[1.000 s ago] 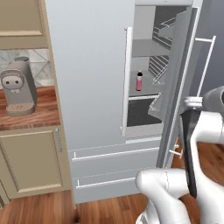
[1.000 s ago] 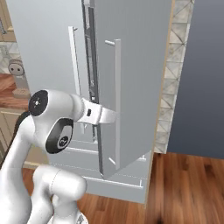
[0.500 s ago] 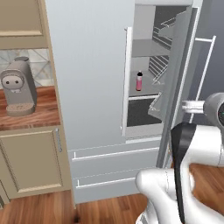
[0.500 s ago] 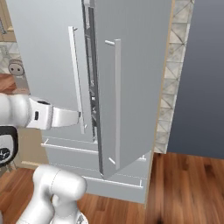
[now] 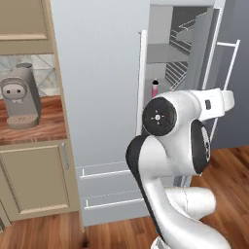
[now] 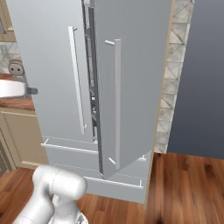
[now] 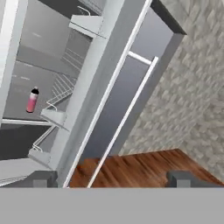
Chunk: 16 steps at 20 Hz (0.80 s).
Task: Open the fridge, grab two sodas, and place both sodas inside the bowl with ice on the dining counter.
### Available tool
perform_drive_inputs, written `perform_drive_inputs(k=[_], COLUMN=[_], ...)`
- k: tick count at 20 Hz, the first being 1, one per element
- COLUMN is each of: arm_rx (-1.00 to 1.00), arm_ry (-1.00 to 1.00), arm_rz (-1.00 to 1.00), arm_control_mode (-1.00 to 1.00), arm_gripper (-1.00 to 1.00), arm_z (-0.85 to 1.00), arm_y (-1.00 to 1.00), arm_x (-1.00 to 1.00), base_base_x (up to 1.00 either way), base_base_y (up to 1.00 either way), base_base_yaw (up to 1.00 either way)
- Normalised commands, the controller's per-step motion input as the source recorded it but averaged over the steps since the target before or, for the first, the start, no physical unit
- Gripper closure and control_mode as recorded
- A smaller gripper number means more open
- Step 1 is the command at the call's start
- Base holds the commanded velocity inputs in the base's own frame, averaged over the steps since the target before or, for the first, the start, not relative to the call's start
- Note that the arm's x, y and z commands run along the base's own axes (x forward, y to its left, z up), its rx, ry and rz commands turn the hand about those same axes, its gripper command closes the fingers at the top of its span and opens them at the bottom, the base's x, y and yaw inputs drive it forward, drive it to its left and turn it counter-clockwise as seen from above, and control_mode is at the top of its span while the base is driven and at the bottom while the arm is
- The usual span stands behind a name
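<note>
The fridge (image 5: pixel 102 97) stood with its right door (image 6: pixel 131 83) swung open. A pink bottle with a dark cap (image 7: pixel 32 100) stood upright on a shelf inside. The gripper (image 7: pixel 111 178) was spread wide, grasping nothing.

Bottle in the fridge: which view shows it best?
Hand view: the bottle stands whole on a shelf inside the open fridge, nothing in front of it. In the left base view only its top shows above the arm. In the right base view the door hides it.
</note>
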Motion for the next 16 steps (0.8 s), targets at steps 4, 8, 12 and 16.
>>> perform_drive_inputs(k=[4,8,12,16], arm_rx=[-0.16,-0.03,-0.04,-0.05], arm_ry=[0.12,0.05,0.03,0.2], arm_rz=[-0.01,0.0,0.0,0.01], arm_control_mode=[-1.0,-1.0,-1.0,-1.0], arm_gripper=[-1.0,-1.0,-1.0,-1.0], arm_z=[0.0,-0.17,-0.42,-0.05], arm_y=[0.41,0.01,0.0,-0.04], arm_x=[0.97,0.87,0.71,1.0], base_base_x=[0.0,0.0,0.0,0.0], base_base_y=[0.0,0.0,0.0,0.0], base_base_yaw=[0.0,0.0,0.0,0.0])
